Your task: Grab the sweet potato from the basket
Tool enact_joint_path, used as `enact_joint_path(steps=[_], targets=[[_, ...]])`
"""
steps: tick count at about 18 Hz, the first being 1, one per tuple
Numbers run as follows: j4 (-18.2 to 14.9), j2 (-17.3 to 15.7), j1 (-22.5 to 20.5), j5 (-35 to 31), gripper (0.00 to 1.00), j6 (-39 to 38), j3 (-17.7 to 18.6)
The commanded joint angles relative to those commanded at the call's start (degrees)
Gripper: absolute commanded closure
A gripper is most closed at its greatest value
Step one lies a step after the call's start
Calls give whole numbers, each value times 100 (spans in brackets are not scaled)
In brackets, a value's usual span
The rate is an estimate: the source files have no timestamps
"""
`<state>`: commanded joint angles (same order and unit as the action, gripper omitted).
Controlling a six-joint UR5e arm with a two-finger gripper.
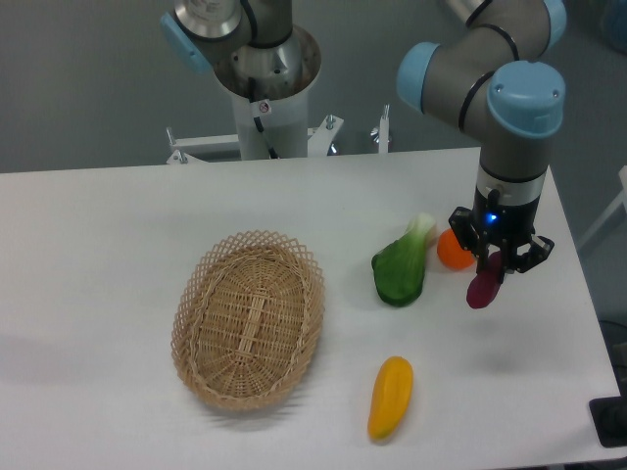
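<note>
Gripping the sweet potato (482,287) between partly closed fingers (498,264) beside the orange fruit (452,251), green vegetable (400,267) nearby.

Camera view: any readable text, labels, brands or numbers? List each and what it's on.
None readable. No print shows on the arm, the gripper holding the sweet potato, the basket, the other vegetables and fruit, or the table. Only sign-like mark: a small blue light above the gripper, no characters.
</note>
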<state>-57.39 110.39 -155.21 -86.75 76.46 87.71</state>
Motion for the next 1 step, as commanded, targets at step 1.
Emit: enact_joint_path(steps=[1], targets=[[0,0,0,0,68,0,9]])
